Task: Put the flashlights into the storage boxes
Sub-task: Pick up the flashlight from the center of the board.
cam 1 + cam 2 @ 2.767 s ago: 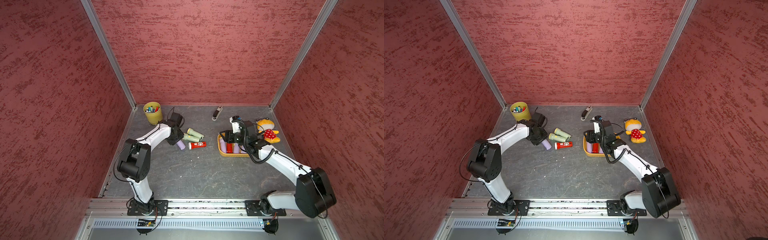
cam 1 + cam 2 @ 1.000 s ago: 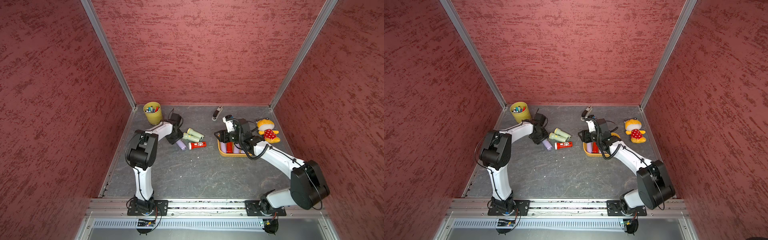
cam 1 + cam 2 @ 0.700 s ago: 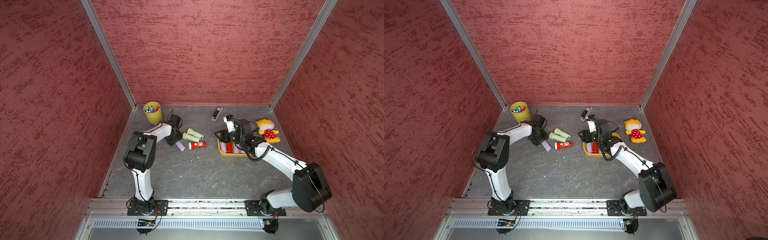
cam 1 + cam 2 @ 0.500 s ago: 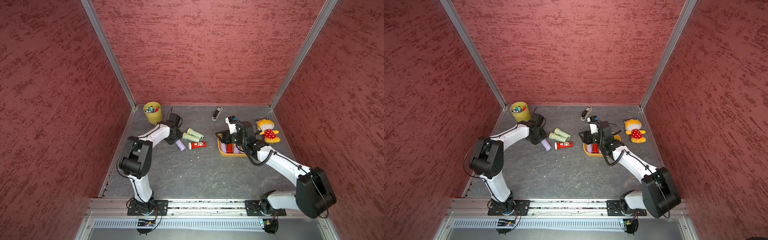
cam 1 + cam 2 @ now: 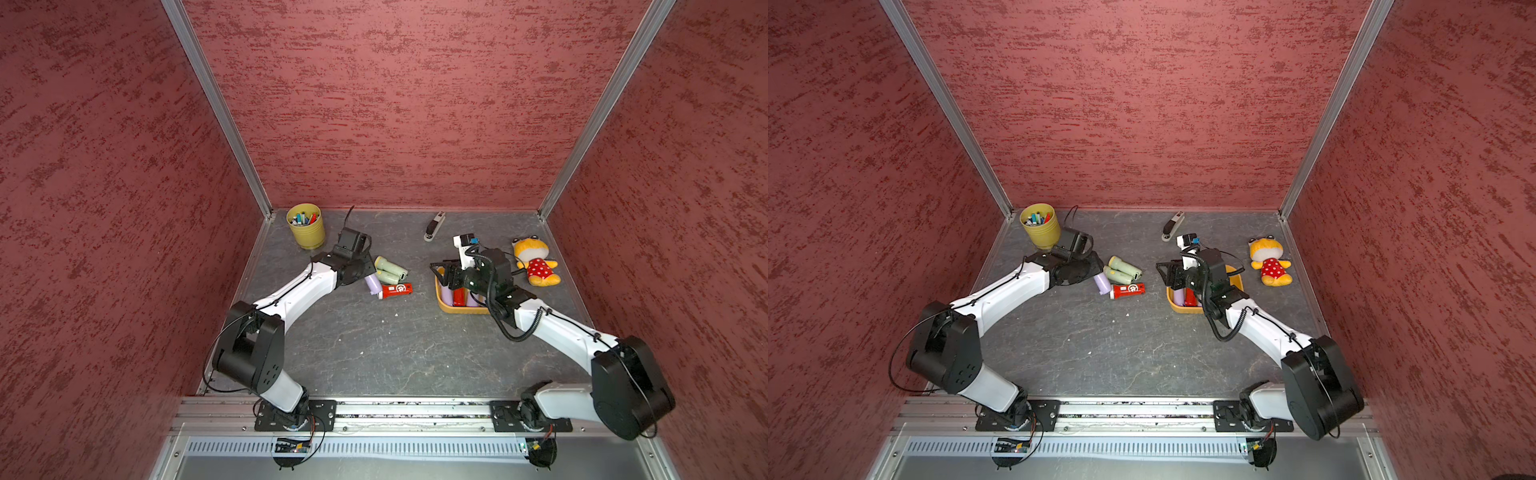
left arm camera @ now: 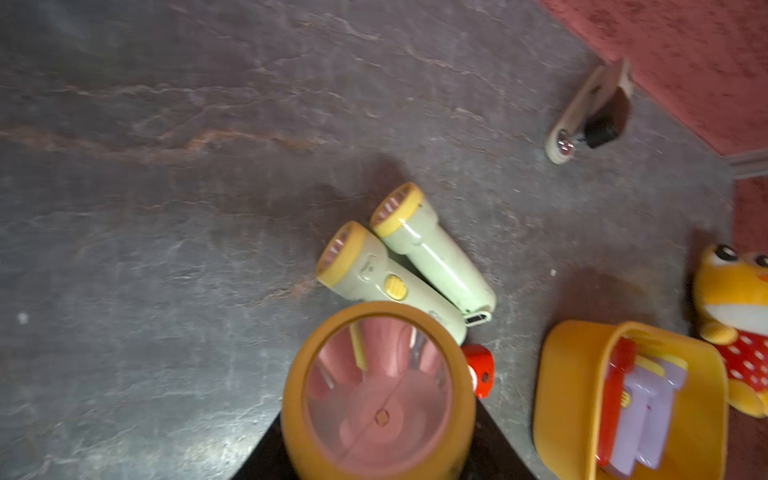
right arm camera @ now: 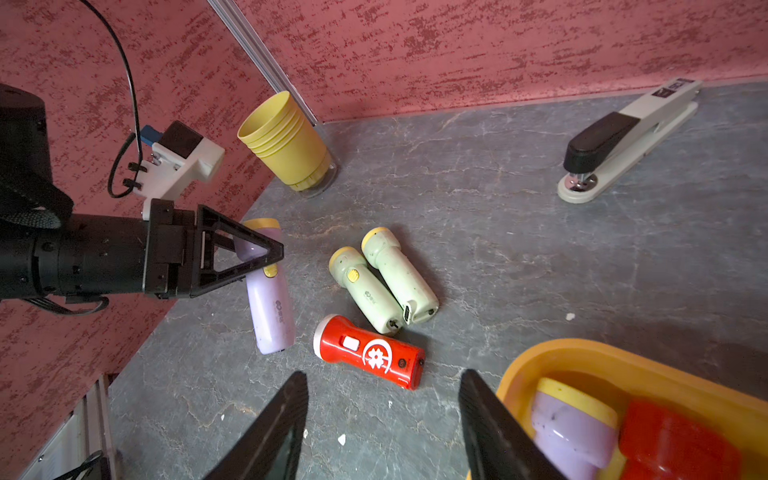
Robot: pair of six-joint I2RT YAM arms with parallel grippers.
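L fingers [image 7: 272, 252]: I read them closed tight on the yellow head of the lilac plastic flashlight [image 7: 270, 307], far-left on the grey stone-look bench [image 5: 374, 345]. Body tilted, tail low; can't tell if the tail touches. Just right of it, 2 pale green plastic flashlights [image 7: 397, 276] lie side by side, touching, w/ the red plastic flashlight [image 7: 370, 351] nearer, at their tails. R fingers [image 7: 286, 428]: wide apart, nothing between, over the far-left end of the shallow orange-yellow plastic tub [image 7: 582, 347]. The tub holds stowed lilac flashlights [image 7: 569, 428] and a stowed red flashlight [image 7: 673, 444].
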